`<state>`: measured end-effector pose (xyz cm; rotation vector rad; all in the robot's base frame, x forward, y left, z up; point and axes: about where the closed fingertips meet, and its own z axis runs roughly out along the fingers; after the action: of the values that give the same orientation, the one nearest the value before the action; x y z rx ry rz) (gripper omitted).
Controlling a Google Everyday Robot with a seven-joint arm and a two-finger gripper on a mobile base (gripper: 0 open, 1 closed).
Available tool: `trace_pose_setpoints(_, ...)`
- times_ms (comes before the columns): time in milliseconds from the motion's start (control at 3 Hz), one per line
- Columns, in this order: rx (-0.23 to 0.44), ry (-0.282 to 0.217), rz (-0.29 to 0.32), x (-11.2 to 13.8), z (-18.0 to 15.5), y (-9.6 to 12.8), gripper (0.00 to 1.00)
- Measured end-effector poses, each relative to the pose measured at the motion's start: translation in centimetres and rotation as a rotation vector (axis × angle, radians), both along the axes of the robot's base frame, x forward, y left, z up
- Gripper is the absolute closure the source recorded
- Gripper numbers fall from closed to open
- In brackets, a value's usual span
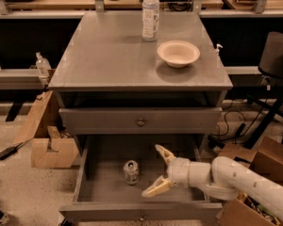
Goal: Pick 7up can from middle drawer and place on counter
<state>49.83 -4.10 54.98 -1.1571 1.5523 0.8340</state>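
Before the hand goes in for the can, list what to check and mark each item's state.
1. Middle drawer pulled open: ok.
2. 7up can upright on the drawer floor, away from the walls: ok.
3. Hand open, inside the drawer just right of the can: ok.
4. Can between the fingers: not ok; it stands left of the fingertips, untouched.
5. Bare room on the counter for the can: ok; the bottle and bowl sit toward the back and right.
6. Hand low enough to grip the can's body: cannot tell.
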Motion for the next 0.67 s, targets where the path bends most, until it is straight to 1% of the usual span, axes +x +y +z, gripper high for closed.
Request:
trace_pose_setpoints(333,0.018,0.010,0.009,1.3,-3.2,3.3,0.00)
trace_pose_setpoints(667,0.018,0.013,0.001,3.1,-5.4,5.2,0.00)
